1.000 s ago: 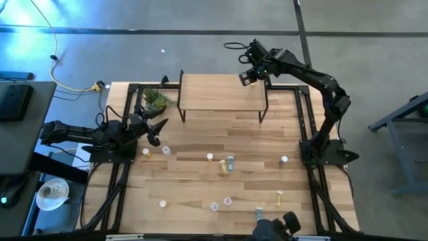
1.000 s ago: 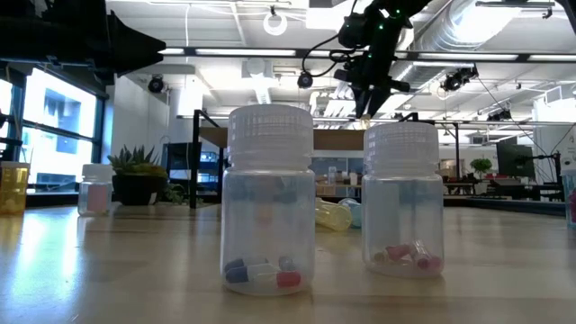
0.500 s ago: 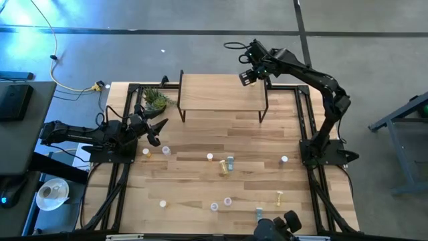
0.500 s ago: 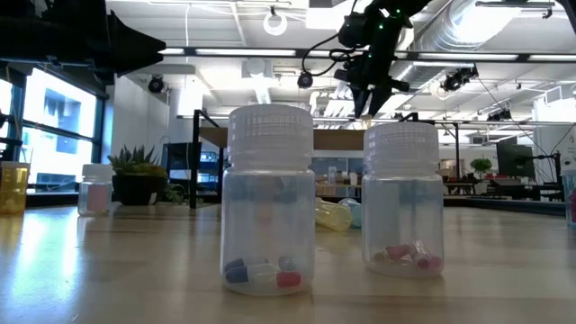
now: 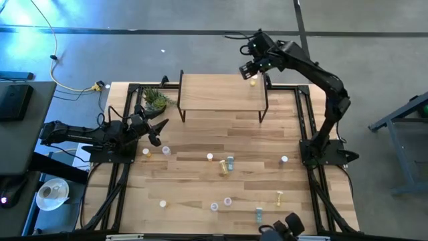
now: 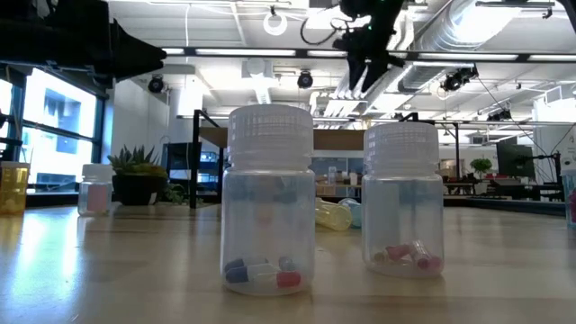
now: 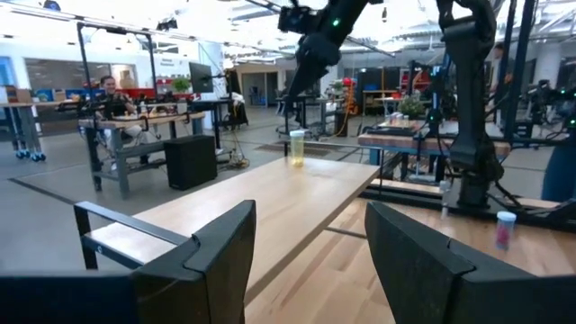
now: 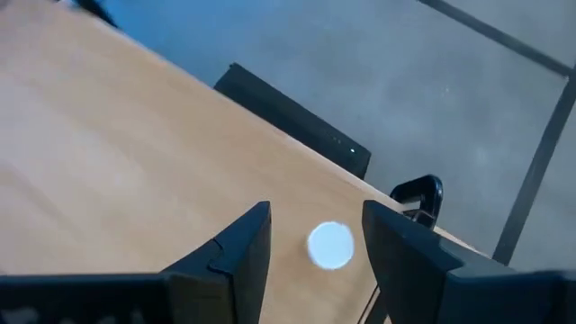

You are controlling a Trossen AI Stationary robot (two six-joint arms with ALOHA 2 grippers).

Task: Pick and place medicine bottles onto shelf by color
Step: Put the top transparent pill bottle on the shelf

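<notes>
A yellow medicine bottle (image 5: 253, 82) stands upright on its base at the far right corner of the light-wood shelf (image 5: 214, 94). In the left wrist view the same bottle (image 7: 297, 147) shows with nothing touching it. My right gripper (image 5: 249, 69) hangs open above it, tipped downward. The bottle's white cap (image 8: 330, 245) shows below and between the fingers, clear of them. My left gripper (image 5: 157, 130) waits open at the table's left side, pointing level toward the shelf (image 7: 270, 193). Several more bottles (image 5: 230, 161) are scattered over the tabletop.
A small potted plant (image 5: 155, 99) stands by the shelf's left legs. Loose bottles lie or stand across the table's middle and near half, such as two by the left gripper (image 5: 166, 150), one at the right (image 5: 284, 160) and two close to the low camera (image 6: 268, 198).
My right gripper has risen straight up from the shelf's far right corner. The yellow bottle that it covered before now stands alone on the shelf below it. My left arm has kept still.
</notes>
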